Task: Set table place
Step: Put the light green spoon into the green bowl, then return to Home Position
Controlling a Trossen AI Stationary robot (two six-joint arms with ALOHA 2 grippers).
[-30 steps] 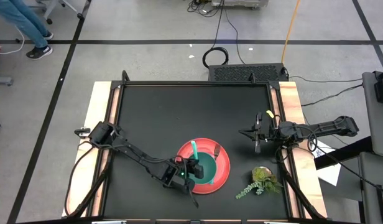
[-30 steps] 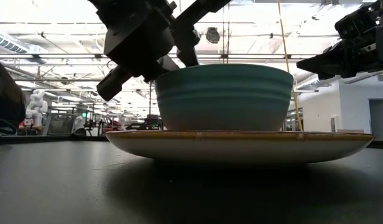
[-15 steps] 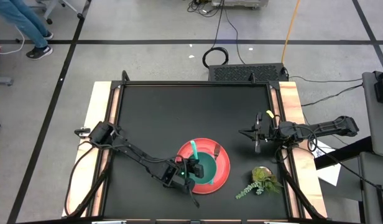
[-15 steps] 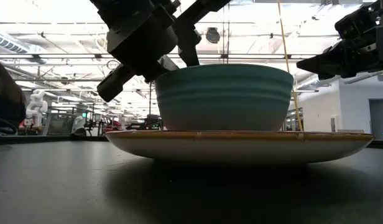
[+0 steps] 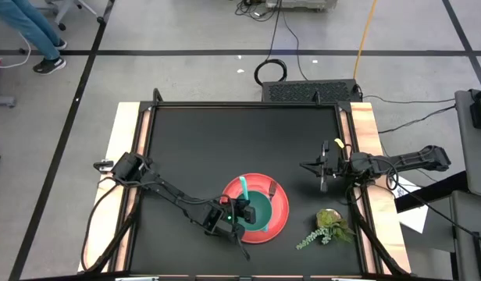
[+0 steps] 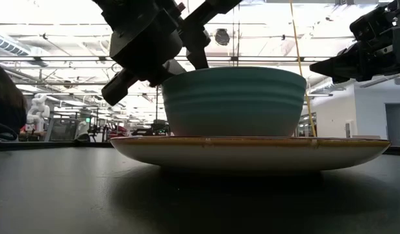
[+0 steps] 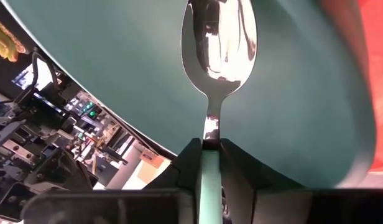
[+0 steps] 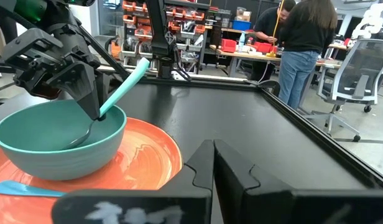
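The red plate (image 5: 281,211) lies on the black table (image 5: 225,140) near its front edge, with a green bowl (image 5: 260,211) standing on it. A spoon with a teal handle (image 8: 124,79) and a metal bowl (image 7: 219,37) leans inside the green bowl (image 8: 55,143). My left gripper (image 5: 239,212) reaches over the green bowl's rim and is shut on the spoon. My right gripper (image 5: 322,168) waits shut above the table's right side, apart from everything. My left gripper pinches the spoon's teal handle (image 7: 209,177) between its two fingers, low down near the metal neck. The fingers slant down into the green bowl from the table's left. The spoon is tilted, its metal bowl (image 8: 86,134) down inside and its handle end pointing up.
A light blue handle (image 8: 23,188) lies on the plate (image 8: 148,155) beside the green bowl. A small green plant sprig (image 5: 328,226) lies on the table right of the plate. Light wood strips (image 5: 123,156) run along the table's left and right sides.
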